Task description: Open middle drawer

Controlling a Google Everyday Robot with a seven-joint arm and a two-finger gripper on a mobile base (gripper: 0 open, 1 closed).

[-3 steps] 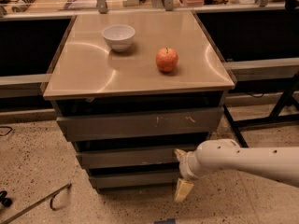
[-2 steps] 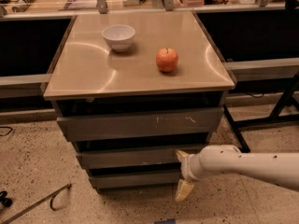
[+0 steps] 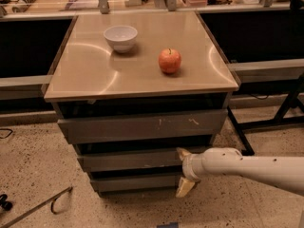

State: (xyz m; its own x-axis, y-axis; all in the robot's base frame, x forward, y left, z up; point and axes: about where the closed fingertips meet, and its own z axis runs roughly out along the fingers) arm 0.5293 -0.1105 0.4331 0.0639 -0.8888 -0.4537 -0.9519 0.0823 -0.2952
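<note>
Middle drawer [image 3: 133,159]: second of three stacked fronts below the front edge of the tabletop [image 3: 85,75]. The flat dark-grey front faces the camera. Its long axis runs level, parallel to that front edge. A dark gap shows above it.

Pincer [image 3: 184,171]: located at the right end of the middle drawer front, below the front right corner of the tabletop. Its two pale fingers stand spread apart, one above the other. The upper sits at the drawer's top edge and the lower overlaps the lowest front [image 3: 135,182]. Contact with the drawer cannot be determined. The white arm [image 3: 251,167] enters from the right.

Top front [image 3: 142,126]: widest, with pale scratch marks right of centre.

On the tabletop: a white bowl [image 3: 120,37] towards the back edge; a red apple [image 3: 169,61] near the centre, well apart from the bowl.
</note>
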